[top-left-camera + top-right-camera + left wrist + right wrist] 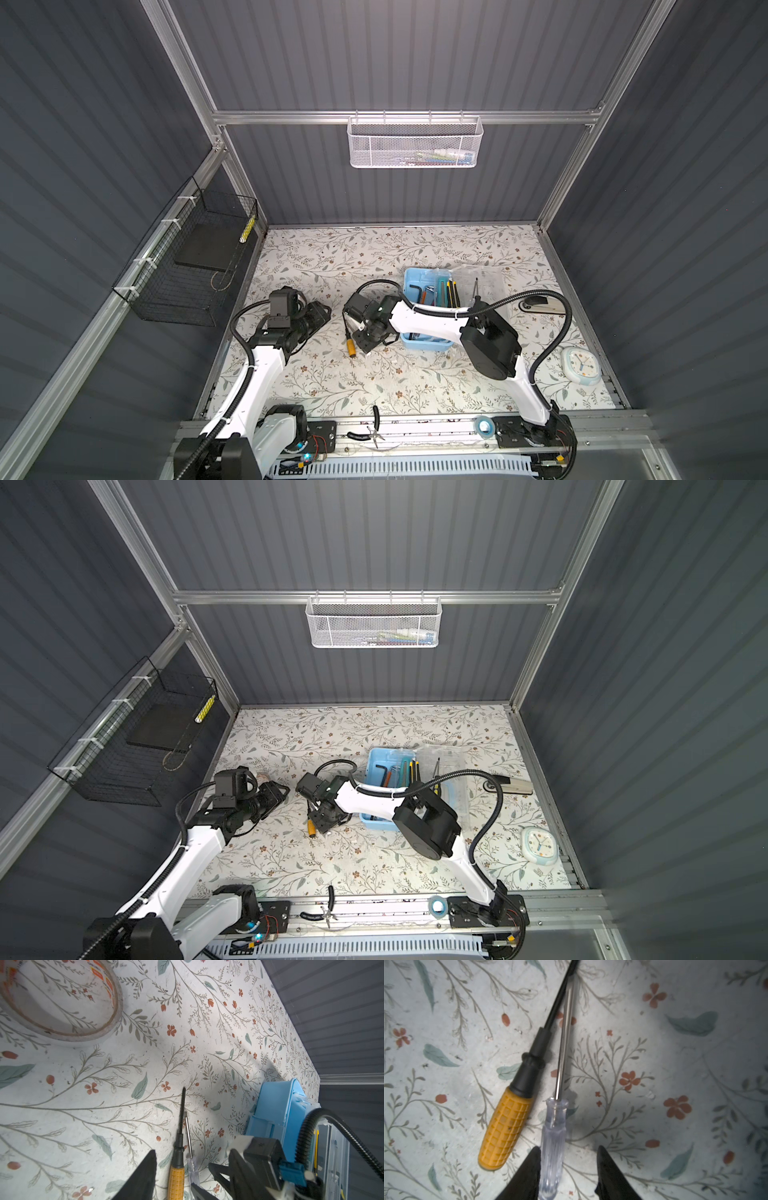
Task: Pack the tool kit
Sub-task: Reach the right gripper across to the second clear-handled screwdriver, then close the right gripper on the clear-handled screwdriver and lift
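The tool kit's light-blue box stands open, its clear lid folded back to the right, with a hex key, knives and slim tools inside. Left of it two screwdrivers lie side by side on the floral table: a yellow-handled one and a clear-handled one. My right gripper is open astride the clear handle; one finger touches it, a gap remains at the other. My left gripper is open and empty beside the screwdrivers.
A clear tape roll lies by the left gripper. A stapler and a clock sit at the right. Pliers and a tape roll lie on the front rail. A white mesh basket and a black wire basket hang on the walls.
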